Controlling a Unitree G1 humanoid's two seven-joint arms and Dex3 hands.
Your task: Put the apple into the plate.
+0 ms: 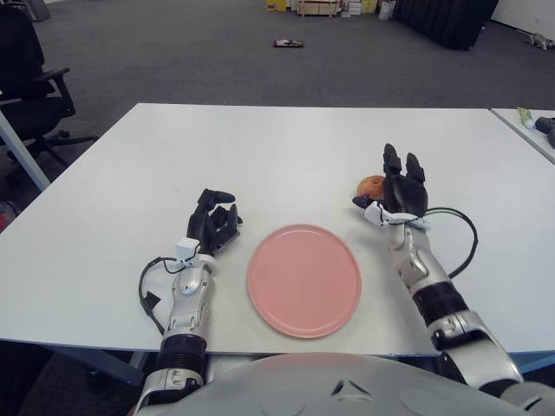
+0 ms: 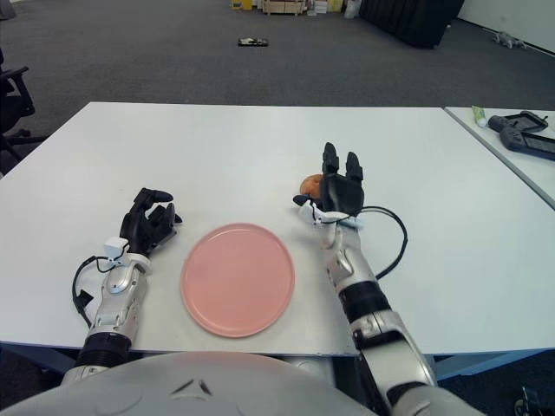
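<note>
Apple (image 1: 371,185) on the table (image 1: 286,147), just beyond the pink plate (image 1: 304,279).
Your right hand (image 1: 401,192) stands at the apple with fingers spread, possibly touching it; your left hand (image 1: 213,223), loosely curled, shows left of the plate.

The white bench (image 1: 286,147) spreads out beneath and beyond both robot hands. A second bench (image 2: 512,156) stands just beside it, well to the right of the right robot hand (image 2: 340,192); on it lie a dark device (image 2: 523,134) and a small green-and-white tube (image 2: 479,113). A black office chair (image 1: 26,78) stands on the grey carpet (image 1: 217,61), far off to the left beyond the left robot hand (image 1: 215,221). Well beyond the bench, a small dark object (image 1: 288,42) lies on the carpet, with boxes (image 1: 316,7) further back.
</note>
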